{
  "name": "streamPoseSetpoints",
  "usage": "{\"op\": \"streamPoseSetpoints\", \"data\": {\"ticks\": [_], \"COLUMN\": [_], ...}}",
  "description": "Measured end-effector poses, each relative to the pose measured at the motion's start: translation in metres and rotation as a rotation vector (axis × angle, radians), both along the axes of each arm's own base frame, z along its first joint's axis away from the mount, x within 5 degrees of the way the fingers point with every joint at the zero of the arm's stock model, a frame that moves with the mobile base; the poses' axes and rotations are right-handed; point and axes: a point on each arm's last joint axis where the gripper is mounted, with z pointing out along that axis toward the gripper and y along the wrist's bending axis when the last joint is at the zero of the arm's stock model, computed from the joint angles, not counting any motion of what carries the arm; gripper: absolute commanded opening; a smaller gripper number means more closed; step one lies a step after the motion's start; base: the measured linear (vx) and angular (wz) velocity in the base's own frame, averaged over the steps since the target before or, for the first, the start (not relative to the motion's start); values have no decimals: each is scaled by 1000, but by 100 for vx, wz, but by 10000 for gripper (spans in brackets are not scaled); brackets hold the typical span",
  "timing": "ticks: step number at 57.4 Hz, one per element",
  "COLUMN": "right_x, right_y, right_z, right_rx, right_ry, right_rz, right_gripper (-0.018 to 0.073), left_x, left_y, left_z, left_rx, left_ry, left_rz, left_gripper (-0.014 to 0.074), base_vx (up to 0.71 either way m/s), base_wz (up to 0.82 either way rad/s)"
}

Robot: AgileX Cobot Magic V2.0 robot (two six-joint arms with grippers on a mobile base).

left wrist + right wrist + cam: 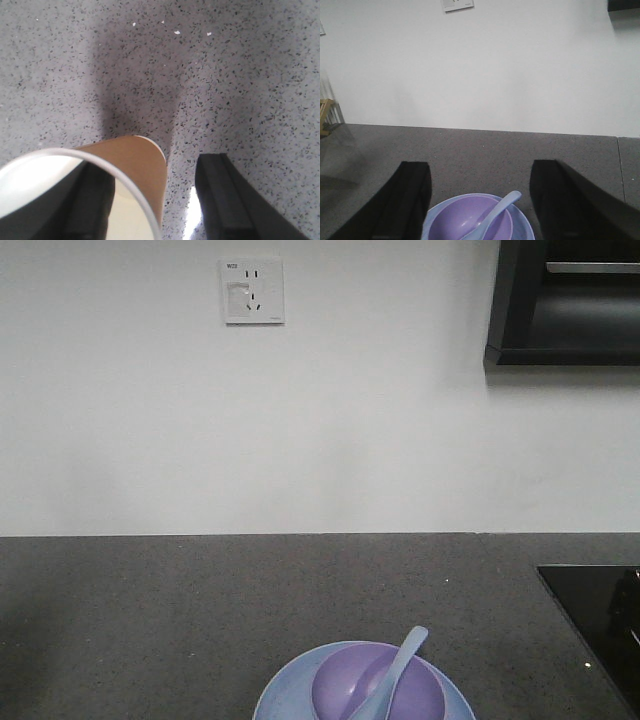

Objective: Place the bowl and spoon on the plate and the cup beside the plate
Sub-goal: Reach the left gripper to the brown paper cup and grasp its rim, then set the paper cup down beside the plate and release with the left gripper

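While left gripper (150, 200) straddles cup (132, 170) wall (grip unclear), right gripper (480, 200) gapes empty; counter (150, 620) holds plate, bowl and spoon.

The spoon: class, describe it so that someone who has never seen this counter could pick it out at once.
Start at the dark speckled counter below the white wall, then find the pale blue plate at its near edge. On the plate sits a purple bowl, and the spoon lies in it, handle leaning over the rim. It is the only long, thin piece, pale blue against the purple.
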Motion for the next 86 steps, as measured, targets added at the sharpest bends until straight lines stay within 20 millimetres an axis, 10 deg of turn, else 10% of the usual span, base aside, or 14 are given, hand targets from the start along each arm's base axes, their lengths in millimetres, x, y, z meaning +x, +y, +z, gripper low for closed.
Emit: {"op": "streamPoseSetpoints", "data": {"ticks": [27, 52, 86], "right_x": [0, 0, 0], "right_y": [0, 0, 0], "right_z": [0, 0, 0], "right_rx": [0, 0, 0], "right_ry": [0, 0, 0], "right_rz": [0, 0, 0], "right_gripper": [498, 498, 498], "left_x": [3, -31, -24], "left_y": [1, -10, -170], "left_z": [-6, 47, 88], "left_rx": [3, 10, -202], "left_ry": [19, -162, -378], "left_rz": [-1, -14, -516], "left_gripper": [-10, 0, 0], "base_vx": [0, 0, 0], "base_wz": [0, 0, 0]}}
